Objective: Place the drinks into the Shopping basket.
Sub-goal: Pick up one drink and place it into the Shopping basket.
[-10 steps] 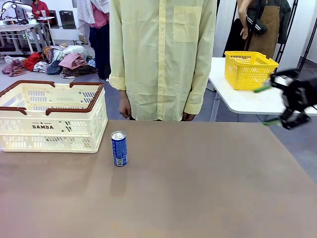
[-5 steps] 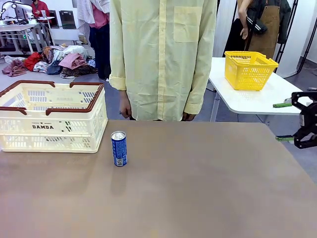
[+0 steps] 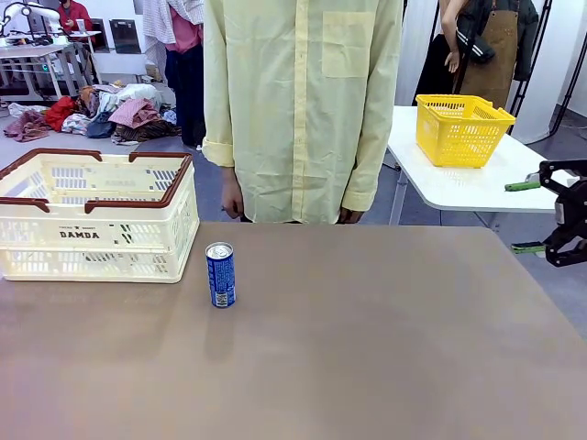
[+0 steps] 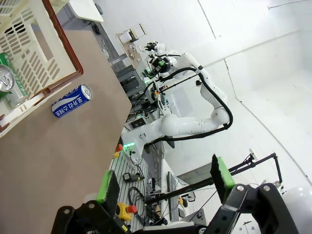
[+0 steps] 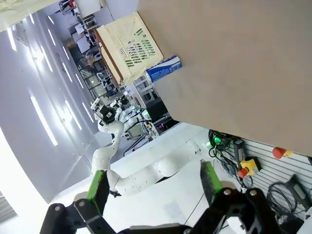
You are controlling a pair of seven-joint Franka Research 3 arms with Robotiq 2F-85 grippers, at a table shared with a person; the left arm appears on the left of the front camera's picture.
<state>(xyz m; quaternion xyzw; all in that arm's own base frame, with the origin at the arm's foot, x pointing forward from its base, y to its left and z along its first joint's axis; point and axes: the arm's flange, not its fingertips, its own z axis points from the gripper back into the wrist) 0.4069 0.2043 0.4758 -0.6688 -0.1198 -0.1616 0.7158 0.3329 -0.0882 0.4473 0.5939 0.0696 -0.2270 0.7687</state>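
the blue can (image 3: 220, 274) stands upright on the table (image 3: 367, 348), just beside the basket's (image 3: 96, 215) right front corner and apart from it. in the left wrist view a green can (image 4: 7, 84) lies inside the basket. the right gripper (image 3: 541, 216) hangs off the table's right edge, its green-padded jaws spread apart and holding nothing. the left gripper (image 4: 163, 181) also stands with its jaws wide apart and empty, aimed away past the table. a person in a yellow shirt (image 3: 298, 101) stands at the far side.
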